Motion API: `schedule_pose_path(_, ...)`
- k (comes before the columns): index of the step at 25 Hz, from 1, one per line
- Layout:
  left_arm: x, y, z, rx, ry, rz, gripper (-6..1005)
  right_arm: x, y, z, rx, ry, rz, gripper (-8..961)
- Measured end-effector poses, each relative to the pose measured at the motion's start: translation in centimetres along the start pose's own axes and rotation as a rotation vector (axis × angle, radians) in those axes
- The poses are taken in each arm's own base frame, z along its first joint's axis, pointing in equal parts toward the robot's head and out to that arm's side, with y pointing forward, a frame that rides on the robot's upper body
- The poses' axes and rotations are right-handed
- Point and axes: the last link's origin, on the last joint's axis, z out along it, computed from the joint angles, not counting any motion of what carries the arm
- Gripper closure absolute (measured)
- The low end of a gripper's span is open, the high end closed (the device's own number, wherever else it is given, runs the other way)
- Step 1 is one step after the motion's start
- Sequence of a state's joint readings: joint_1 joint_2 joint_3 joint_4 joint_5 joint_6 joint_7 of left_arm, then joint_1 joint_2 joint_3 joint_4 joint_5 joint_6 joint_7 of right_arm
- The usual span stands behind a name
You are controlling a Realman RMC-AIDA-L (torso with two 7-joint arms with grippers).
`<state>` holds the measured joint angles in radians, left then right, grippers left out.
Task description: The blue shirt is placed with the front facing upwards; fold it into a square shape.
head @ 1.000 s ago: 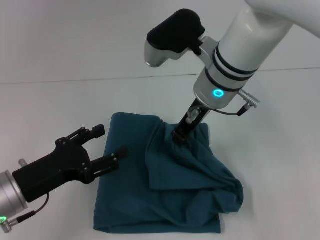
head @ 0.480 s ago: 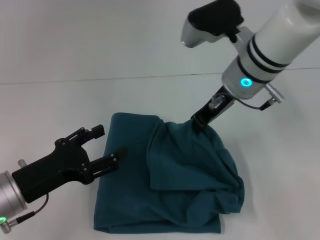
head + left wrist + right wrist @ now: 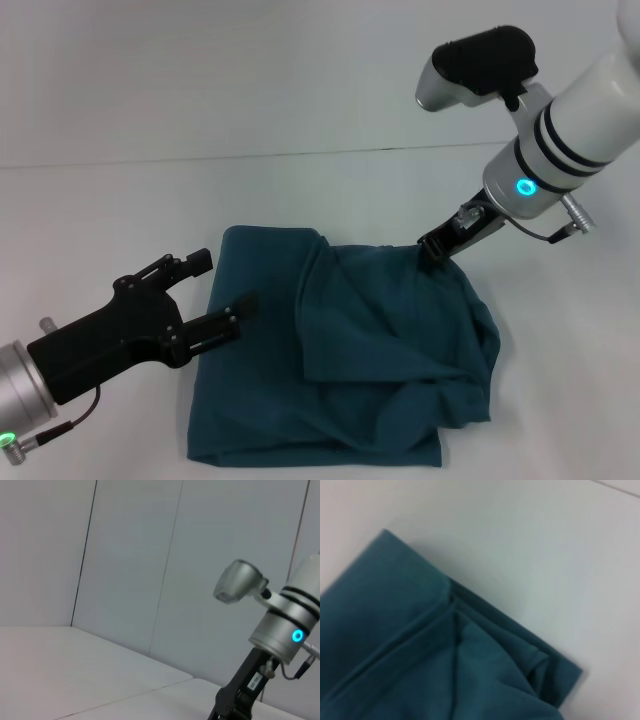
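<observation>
The blue shirt (image 3: pixel 340 350) lies bunched on the white table (image 3: pixel 100 210) in front of the robot, its left part flat and its right part rumpled; it looks light, soft and limp, so it will sag and drag wherever it is not supported, and a firm pinch at a corner or hem is the best hold. The right gripper (image 3: pixel 437 248) has its fingers closed on the cloth at the far right corner. The left gripper (image 3: pixel 215 290) hovers with fingers spread wide over the shirt's left edge, and nothing else stands in the way.
</observation>
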<state>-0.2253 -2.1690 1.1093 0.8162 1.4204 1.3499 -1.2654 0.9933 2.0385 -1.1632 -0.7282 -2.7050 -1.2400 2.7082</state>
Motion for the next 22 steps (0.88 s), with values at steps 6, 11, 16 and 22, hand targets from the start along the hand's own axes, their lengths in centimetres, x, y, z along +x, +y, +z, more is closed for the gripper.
schedule_pose_path(6,0.0,0.0,0.1,-0.004,0.0,0.001,141,0.3,-1.0,0.5,0.082,-0.006,0.037,817)
schedule_pose_path(11,0.1,0.1,0.0,-0.009,0.006,0.001,141,-0.1,-1.7,-1.2,0.103,-0.059,0.05,556)
schedule_pose_path(16,0.2,0.0,-0.3,-0.003,0.01,0.004,140,-0.4,0.1,-2.9,0.06,-0.074,-0.054,371)
schedule_pose_path(22,1.2,-0.7,-1.5,0.026,0.057,0.013,141,0.0,3.8,-3.7,-0.092,-0.02,-0.256,330)
